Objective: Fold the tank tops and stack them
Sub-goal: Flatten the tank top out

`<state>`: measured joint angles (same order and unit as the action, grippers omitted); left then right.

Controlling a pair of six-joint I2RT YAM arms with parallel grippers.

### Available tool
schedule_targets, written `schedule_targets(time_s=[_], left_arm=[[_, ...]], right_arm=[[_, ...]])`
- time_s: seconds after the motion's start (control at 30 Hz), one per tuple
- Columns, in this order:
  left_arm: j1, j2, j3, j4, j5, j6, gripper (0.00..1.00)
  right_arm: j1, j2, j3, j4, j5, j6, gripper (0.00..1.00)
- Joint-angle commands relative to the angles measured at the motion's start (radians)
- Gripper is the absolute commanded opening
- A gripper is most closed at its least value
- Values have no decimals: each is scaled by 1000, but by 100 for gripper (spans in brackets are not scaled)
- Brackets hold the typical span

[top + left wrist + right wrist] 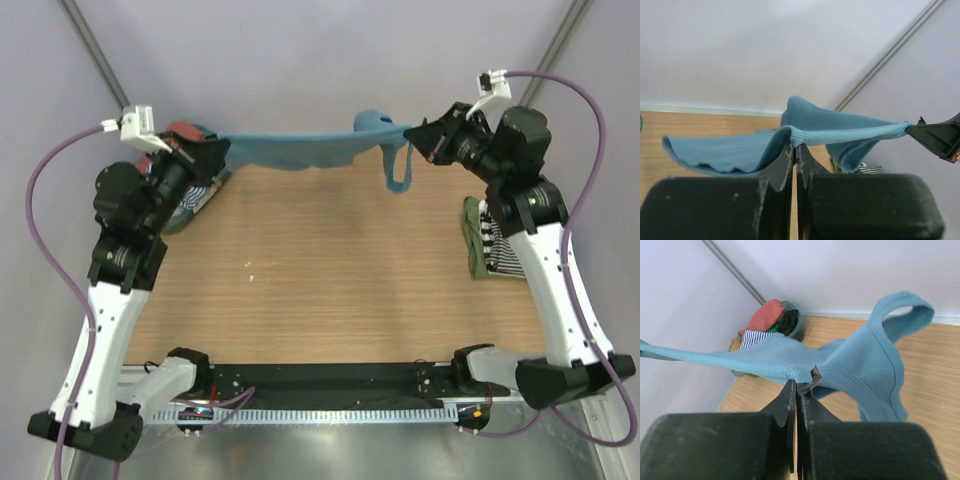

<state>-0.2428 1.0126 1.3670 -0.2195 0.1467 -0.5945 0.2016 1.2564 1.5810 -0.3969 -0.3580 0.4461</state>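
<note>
The right arm [545, 260] partly hides the folded tank tops [478, 245].

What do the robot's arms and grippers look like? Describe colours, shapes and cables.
The left arm and right arm have white lower shells, black joints and black bases. A purple cable loops from each white wrist camera down to the base. The left gripper and right gripper are black, with flat tapered fingers, scuffed pale.

Teal basket [799, 321] on wooden table [330, 270]
</note>
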Motion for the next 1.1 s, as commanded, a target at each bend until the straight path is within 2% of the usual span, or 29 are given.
schedule_targets(time_s=[0.0,0.13,0.23,0.43,0.57,0.77,0.8,0.9,0.93,1.07], left_arm=[[-9,-127,-103,57,-4,-2,0],[-10,-241,-158,45,-13,-16,0],[-9,-266,-144,17,-24,-27,0],[-9,-157,-126,6,-41,-51,0],[-10,5,-184,-12,-91,-71,0],[-7,234,-345,166,-113,-100,0],[-9,332,-348,208,-113,-103,0],[-6,483,-313,274,-127,-129,0],[-3,589,-295,281,-128,-137,0],[57,826,-82,241,-43,-206,0]], right_arm=[[-2,-122,-83,12,-39,-26,1],[-4,-265,-127,-28,-48,-40,1],[-4,-290,-102,-63,-55,-44,1],[-4,-112,-29,-117,8,-55,1],[-2,111,-85,-77,-12,-21,1],[-7,371,-205,116,-36,54,1],[-11,408,-200,130,-41,60,1],[-16,567,-132,178,-62,85,1],[-16,639,-103,179,-65,85,1],[-28,820,81,147,-53,77,1]])
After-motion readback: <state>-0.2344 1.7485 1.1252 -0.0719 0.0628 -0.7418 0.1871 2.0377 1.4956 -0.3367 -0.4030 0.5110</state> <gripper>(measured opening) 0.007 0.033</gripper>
